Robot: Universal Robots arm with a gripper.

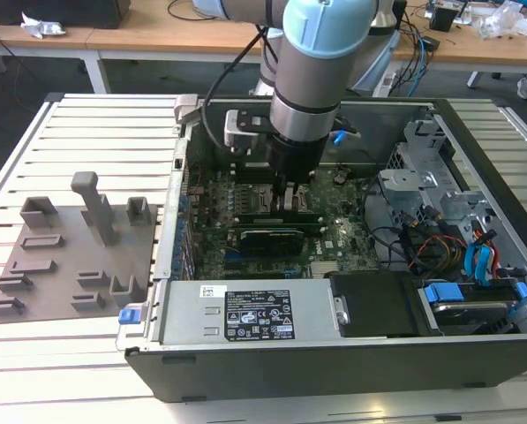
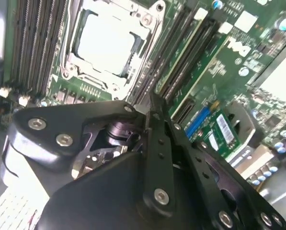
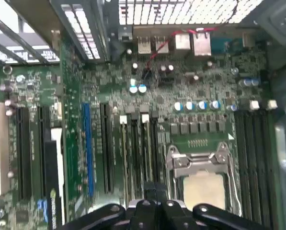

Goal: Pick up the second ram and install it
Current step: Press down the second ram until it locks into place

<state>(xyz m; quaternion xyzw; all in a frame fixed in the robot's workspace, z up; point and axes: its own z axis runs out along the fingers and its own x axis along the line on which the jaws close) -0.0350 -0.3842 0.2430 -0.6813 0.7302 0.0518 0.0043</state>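
I see even, bright room light outside; inside the case (image 1: 351, 353) it dims, both wrist views soft, glare on the socket plate (image 2: 109, 45)

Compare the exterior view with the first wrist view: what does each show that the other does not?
Exterior view alone: the grey tray on the slatted table, the arm, and the drive bay with cables.
First wrist view alone: the rear ports and the blue slot close up.
Both: the motherboard and the tool over the ram slots.
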